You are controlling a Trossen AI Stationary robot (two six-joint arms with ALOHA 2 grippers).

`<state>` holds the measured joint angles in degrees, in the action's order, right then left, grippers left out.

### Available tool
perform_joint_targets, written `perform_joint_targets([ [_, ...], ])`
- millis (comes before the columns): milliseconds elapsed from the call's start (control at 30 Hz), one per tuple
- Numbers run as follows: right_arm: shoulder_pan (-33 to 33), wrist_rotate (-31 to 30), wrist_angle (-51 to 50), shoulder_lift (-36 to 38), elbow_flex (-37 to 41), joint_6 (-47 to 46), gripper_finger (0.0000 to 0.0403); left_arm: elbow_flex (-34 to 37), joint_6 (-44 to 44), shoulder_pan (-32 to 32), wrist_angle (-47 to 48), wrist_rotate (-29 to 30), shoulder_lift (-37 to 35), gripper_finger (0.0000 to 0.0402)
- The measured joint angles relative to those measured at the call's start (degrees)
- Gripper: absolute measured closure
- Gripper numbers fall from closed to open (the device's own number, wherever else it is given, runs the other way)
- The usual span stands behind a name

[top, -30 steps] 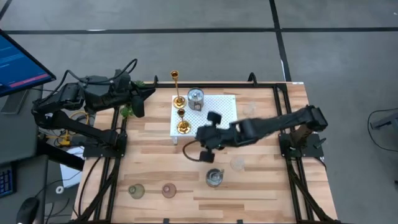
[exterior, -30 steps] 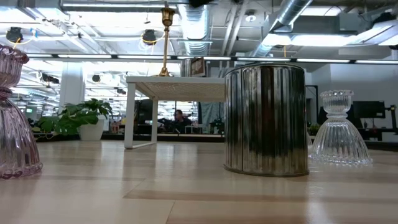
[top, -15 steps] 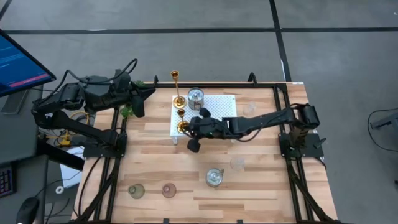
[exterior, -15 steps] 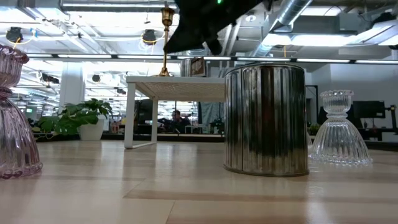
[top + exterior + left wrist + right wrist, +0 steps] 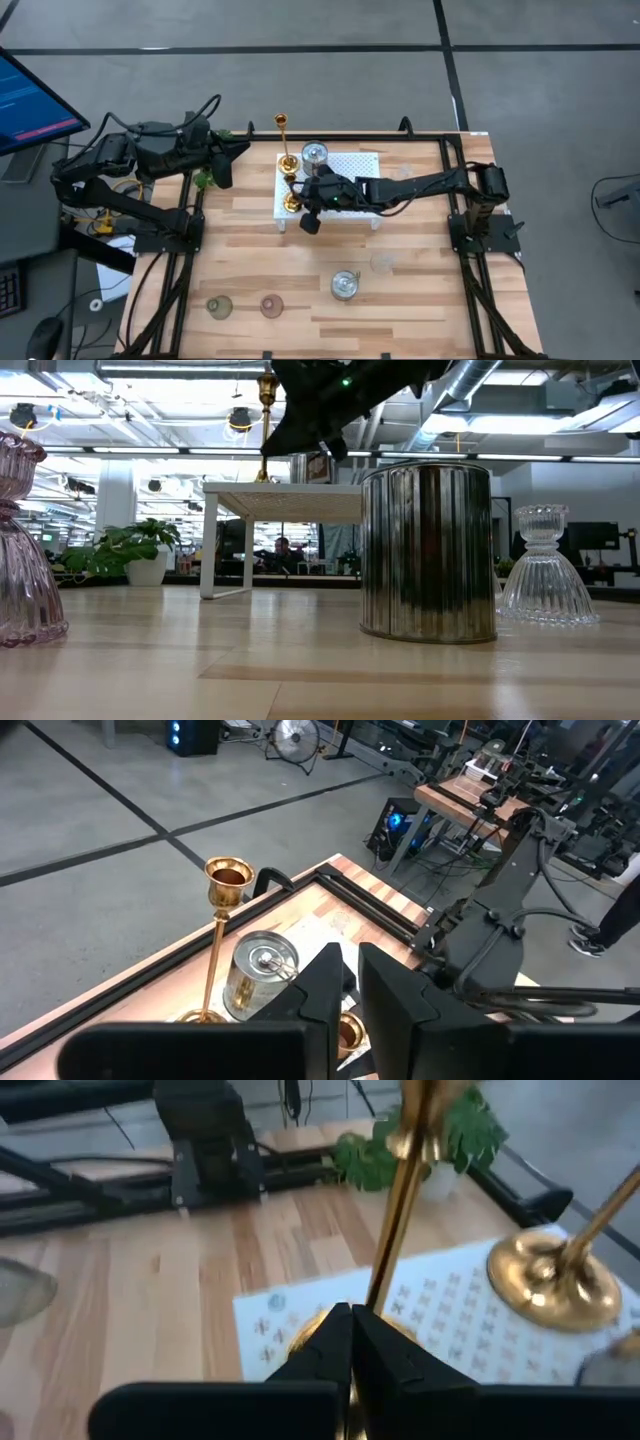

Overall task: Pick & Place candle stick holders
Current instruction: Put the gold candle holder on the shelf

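Observation:
A white perforated stand (image 5: 345, 180) carries a tall slender gold holder (image 5: 283, 140), a silvery cup (image 5: 314, 153) and one lower gold holder (image 5: 292, 192). A second silvery cup (image 5: 344, 285), a clear glass holder (image 5: 382, 263), a greenish one (image 5: 219, 305) and a pinkish one (image 5: 271, 305) stand on the table. My right gripper (image 5: 350, 1330) is shut and hovers over the stand's near left corner (image 5: 306, 208), right in front of a gold stem (image 5: 395, 1210). My left gripper (image 5: 350, 982), narrowly open and empty, waits at the far left (image 5: 224, 172). My right gripper's shut fingertips (image 5: 335, 1342) stand just in front of the foot of the gold stem (image 5: 375, 1295). The fingers themselves hide that spot. I cannot tell whether they touch the holder.
A green leafy plant (image 5: 205, 178) stands at the table's left edge beside my left gripper. The near half of the wooden table (image 5: 420, 320) holds only the four loose holders. The stand is raised on legs (image 5: 208, 540).
My right gripper has gone from above the table's middle toward the far left, over the stand's near left corner and up to the gold holders. No holder has moved.

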<state>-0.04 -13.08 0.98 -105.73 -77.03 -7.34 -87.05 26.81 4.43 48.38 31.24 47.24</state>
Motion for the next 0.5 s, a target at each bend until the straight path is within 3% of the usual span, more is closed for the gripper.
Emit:
perform_joint_targets([
  [500, -3.1, 3.3, 2.9, -0.5, 0.0, 0.4, 0.0403, 0.0, 0.0, 0.0, 0.0, 0.0, 0.0, 0.0364],
])
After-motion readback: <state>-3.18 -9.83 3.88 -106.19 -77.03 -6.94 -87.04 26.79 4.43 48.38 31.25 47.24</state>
